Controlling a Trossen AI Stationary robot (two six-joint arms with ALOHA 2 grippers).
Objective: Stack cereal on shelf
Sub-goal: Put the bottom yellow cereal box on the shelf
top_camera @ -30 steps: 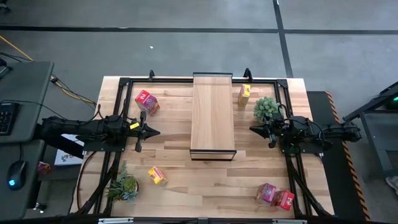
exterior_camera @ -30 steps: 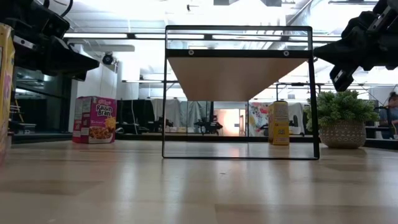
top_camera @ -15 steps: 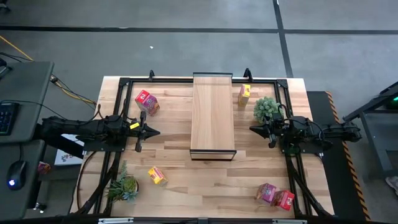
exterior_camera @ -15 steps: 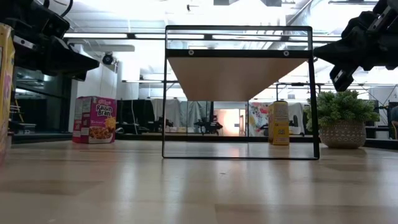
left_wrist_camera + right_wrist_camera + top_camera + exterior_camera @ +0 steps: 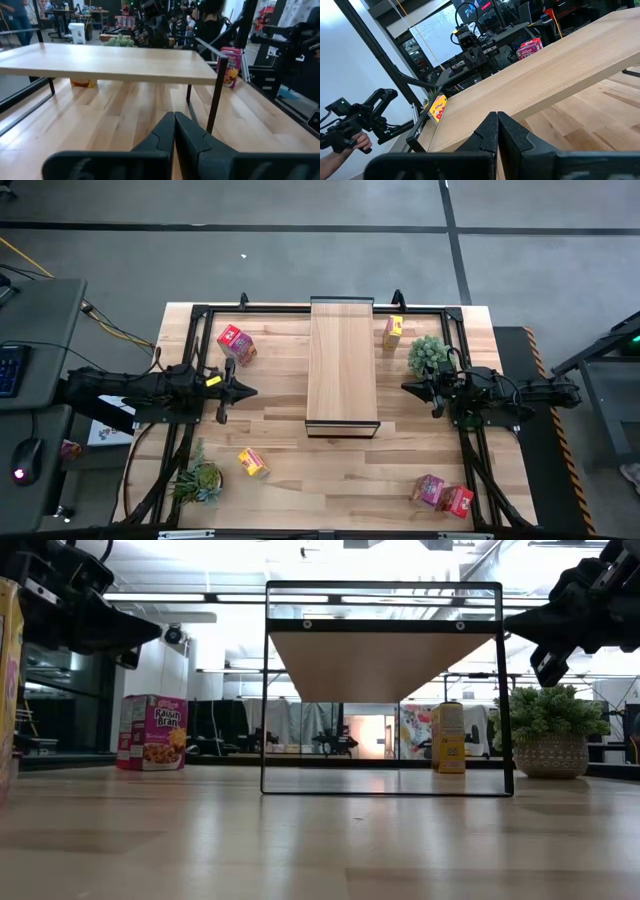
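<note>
On the high view, the left hand (image 5: 243, 391) hovered over the desk (image 5: 280, 430) just left of the shelf (image 5: 342, 360), its fingers pressed together and holding nothing. Beyond it, near the desk's far left corner, lay a red and pink cereal box (image 5: 236, 344); in the low view this was a Raisin Bran box (image 5: 152, 732) standing upright. A small yellow cereal box (image 5: 252, 462) lay nearer the front edge, just beside a potted plant (image 5: 203, 479). The shelf stood in the middle of the desk, its light-wood top bare. Right of it, a yellow cereal box (image 5: 393, 331) stood upright near the far edge, with a second potted plant (image 5: 428, 354) close beside it. The right hand (image 5: 409, 388) hung just right of the shelf, fingers also shut tight and empty. At the front right corner, a pink and red box (image 5: 457, 500) stood upright.
</note>
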